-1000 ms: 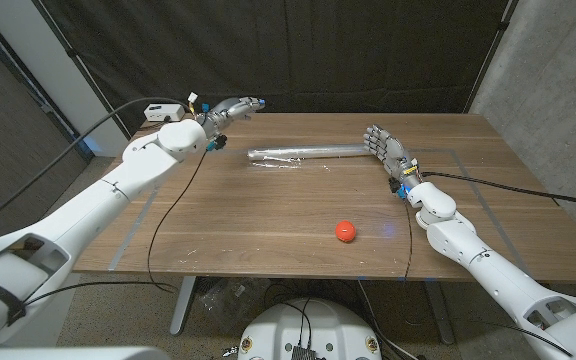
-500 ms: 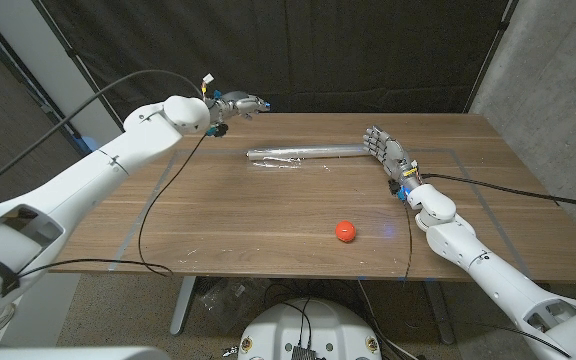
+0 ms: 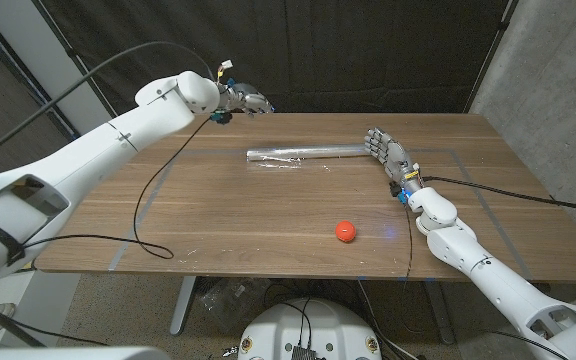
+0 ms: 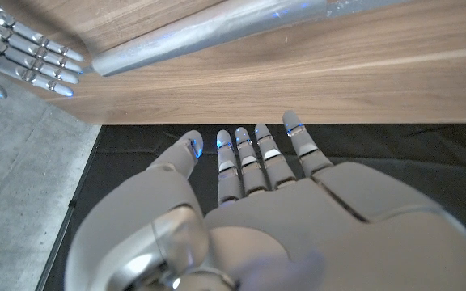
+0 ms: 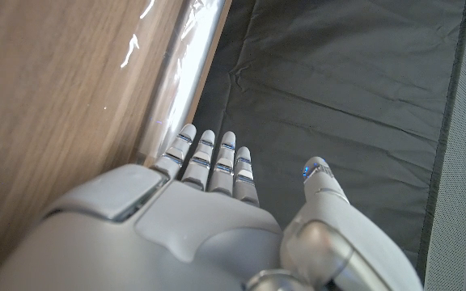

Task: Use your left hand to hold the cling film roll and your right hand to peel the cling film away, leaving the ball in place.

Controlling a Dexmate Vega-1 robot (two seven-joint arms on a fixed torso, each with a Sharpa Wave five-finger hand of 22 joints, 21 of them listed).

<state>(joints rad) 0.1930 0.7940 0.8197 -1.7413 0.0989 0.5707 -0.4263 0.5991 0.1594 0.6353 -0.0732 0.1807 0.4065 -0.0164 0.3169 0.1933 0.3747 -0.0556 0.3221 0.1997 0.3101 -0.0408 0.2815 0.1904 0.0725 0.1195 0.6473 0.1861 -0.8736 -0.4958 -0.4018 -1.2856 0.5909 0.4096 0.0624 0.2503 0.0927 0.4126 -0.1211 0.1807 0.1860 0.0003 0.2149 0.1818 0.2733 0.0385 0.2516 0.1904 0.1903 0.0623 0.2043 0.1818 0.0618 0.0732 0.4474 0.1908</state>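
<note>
While lying flat, cling film roll [image 3: 303, 154] runs left-right (slightly tilted)

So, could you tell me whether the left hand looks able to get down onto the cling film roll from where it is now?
Probably yes. The left hand hovers open above the table's far edge, beyond the cling film roll, with nothing between them.

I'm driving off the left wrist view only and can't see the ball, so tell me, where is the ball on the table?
Observer: The orange ball lies toward the table's near edge, apart from the cling film roll.
Operator: Is my left hand over the roll?
Observer: No, the left hand hangs open above the table's far edge.
Operator: And the right hand?
Observer: The right hand stands open at the roll's right end.
</note>
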